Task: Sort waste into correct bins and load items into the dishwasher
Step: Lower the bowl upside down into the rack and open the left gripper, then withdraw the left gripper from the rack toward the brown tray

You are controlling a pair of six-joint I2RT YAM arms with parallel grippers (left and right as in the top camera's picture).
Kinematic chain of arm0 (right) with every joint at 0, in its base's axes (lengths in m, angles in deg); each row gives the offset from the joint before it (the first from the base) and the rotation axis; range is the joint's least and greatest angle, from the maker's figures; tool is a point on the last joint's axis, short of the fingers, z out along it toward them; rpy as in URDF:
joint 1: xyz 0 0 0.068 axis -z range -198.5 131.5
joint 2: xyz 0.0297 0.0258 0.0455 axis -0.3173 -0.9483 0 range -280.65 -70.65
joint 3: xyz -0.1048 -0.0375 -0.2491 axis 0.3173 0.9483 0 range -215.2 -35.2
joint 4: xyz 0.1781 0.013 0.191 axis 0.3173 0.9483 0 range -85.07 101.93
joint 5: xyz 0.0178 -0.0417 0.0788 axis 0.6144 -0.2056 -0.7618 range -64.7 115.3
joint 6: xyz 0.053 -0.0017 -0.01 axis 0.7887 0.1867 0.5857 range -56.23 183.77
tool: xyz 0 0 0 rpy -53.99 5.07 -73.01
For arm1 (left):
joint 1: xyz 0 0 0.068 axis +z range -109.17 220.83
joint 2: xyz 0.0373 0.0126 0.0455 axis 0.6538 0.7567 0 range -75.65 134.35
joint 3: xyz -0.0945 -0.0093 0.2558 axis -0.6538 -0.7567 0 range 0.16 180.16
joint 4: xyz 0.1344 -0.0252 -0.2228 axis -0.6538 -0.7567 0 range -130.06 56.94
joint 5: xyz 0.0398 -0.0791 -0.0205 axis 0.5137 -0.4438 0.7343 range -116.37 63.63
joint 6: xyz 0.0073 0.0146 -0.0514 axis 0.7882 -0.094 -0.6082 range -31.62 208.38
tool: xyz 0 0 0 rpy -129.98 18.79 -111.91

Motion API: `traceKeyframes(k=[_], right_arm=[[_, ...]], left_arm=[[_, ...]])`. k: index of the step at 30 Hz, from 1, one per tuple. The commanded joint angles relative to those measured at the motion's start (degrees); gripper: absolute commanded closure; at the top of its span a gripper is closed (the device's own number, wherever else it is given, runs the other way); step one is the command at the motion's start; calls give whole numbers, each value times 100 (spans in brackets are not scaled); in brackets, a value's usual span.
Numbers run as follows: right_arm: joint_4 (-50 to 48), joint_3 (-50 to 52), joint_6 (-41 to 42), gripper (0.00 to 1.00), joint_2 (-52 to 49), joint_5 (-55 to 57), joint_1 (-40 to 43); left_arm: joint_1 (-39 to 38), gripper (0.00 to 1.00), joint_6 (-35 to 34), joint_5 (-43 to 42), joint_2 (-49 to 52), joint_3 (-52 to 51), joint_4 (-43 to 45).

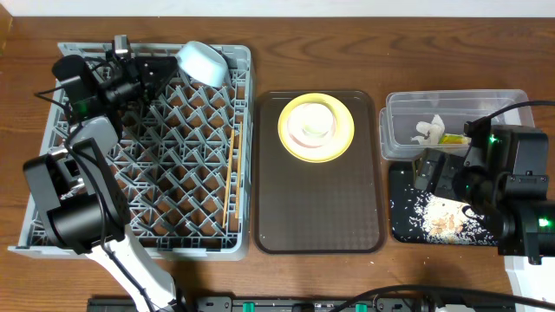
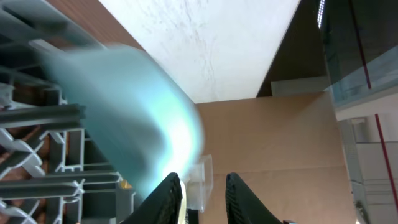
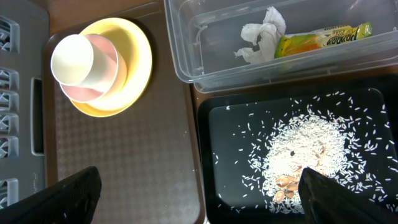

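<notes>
**Inspector:** Left of the frame first.

**Recorder:** A grey dish rack (image 1: 130, 250) fills the left third of the wooden table (image 1: 286, 26). The left gripper (image 2: 203, 179) is at the rack's upper edge. Its 2 fingers are parted by a narrow gap, with nothing between them.

**Inspector:** And the bowl?

**Recorder:** The light blue bowl (image 1: 202, 62) is tipped on edge in the rack's upper right corner, just beside that gripper. The left wrist view is blurred, so I cannot tell whether the bowl touches a finger. A pair of wooden chopsticks (image 1: 231, 173) lies lengthwise along the rack's right side.

**Inspector:** Centre of the frame?

**Recorder:** A brown serving tray (image 1: 316, 208) sits there. At its upper end is 1 yellow plate (image 1: 345, 130). On the plate is a pink dish (image 3: 109, 68), and in the dish is a cream cup (image 3: 71, 59).

**Inspector:** Right of the frame?

**Recorder:** At upper right is a clear plastic tub (image 1: 408, 108). It holds a crumpled white tissue (image 3: 261, 37) and, beside it, a yellow-green snack wrapper (image 3: 320, 37). Below the tub, a black tray (image 1: 401, 217) carries scattered rice grains (image 3: 305, 146) with a few tan scraps.

**Inspector:** The right gripper?

**Recorder:** The right gripper (image 3: 200, 173) hangs above the line where the brown tray meets the black one. Its jaws are spread wide and hold nothing.
</notes>
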Motion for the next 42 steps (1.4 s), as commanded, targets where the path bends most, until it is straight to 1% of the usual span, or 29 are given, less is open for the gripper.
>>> traceKeyframes(k=[1,5,8,10,16,19,21,23,25,28,31,33,35,38,40,42], right_arm=[[9,-7,52,1,4,52,-7],[9,-7,52,1,4,52,-7],[9,-7,52,1,4,52,-7],[9,-7,52,1,4,52,-7],[9,-7,52,1,4,52,-7],[9,-7,52,1,4,52,-7],[9,-7,52,1,4,52,-7],[9,-7,52,1,4,52,-7],[9,-7,52,1,4,52,-7],[9,-7,52,1,4,50,-7],[9,-7,52,1,4,52,-7],[9,-7,52,1,4,52,-7],[9,-7,52,1,4,52,-7],[9,-7,52,1,4,52,-7],[9,-7,52,1,4,52,-7],[9,-7,52,1,4,52,-7]], left_arm=[[46,73,205,-4,44,68,28],[52,72,199,-17,44,68,28],[52,68,103,-20,33,68,28],[52,68,-24,-17,7,68,28],[44,68,-90,48,-352,68,22],[39,69,-85,330,-782,68,-17],[28,71,-83,662,-1150,68,-79],[-7,72,66,1097,-1589,68,-256],[-72,72,372,1539,-1971,70,-684],[-278,72,1217,2382,-2514,98,-1930],[-568,73,2299,3139,-2747,417,-3604],[-837,73,3086,3891,-2739,879,-4883],[-1121,73,3744,4758,-2682,1349,-5825],[-1598,73,4395,5991,-2564,1969,-6610],[-1910,73,4728,6841,-2483,2247,-6773],[-2140,73,4933,7641,-2457,2299,-6749]])
